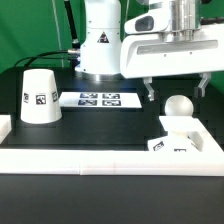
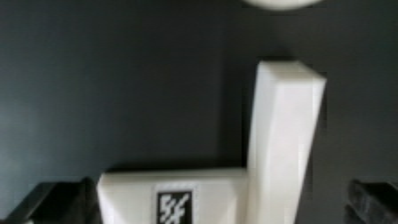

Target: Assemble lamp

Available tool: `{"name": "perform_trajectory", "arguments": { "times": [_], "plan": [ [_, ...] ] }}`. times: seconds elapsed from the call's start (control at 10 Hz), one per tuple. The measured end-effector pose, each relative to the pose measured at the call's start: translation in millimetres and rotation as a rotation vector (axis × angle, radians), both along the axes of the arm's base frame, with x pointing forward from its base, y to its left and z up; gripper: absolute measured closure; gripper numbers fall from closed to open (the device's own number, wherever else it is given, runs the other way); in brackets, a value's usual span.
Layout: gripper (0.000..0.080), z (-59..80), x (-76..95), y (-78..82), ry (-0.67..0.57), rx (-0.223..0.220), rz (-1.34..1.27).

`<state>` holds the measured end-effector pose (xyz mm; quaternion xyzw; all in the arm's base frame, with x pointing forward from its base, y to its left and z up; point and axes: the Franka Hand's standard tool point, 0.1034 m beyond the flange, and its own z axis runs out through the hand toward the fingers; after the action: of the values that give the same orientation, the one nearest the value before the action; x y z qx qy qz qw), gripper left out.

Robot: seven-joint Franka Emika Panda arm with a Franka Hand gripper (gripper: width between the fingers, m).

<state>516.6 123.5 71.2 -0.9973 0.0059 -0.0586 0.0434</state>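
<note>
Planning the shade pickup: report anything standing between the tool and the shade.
Nothing visible does. Between the tool, above the bulb, and the shade lies only the flat marker board, low on the table.

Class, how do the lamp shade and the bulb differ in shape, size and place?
The shade is a flat-topped cone; the bulb ends in a ball. The shade is bigger than the bulb. The shade stands alone at the exterior view's left; the bulb behind the base at the right, under the open gripper. Both are white and upright.
</note>
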Motion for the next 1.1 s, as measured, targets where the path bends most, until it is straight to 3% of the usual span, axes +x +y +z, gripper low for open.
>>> {"name": "perform_trajectory", "arguments": {
  "times": [0.2,0.7,0.9,1.1],
  "plan": [
    [0.0101,-3.7,-7.2,10.5,0.013,0.005,-0.014],
    [0.0101,-4.8,-8.8,10.3,0.014,0.005,-0.017],
    [0.0101,-15.6,-31.3,17.0,0.023,0.006,-0.040],
    [0.0101,-20.8,-42.2,20.7,0.025,0.006,-0.030]
  ]
}}
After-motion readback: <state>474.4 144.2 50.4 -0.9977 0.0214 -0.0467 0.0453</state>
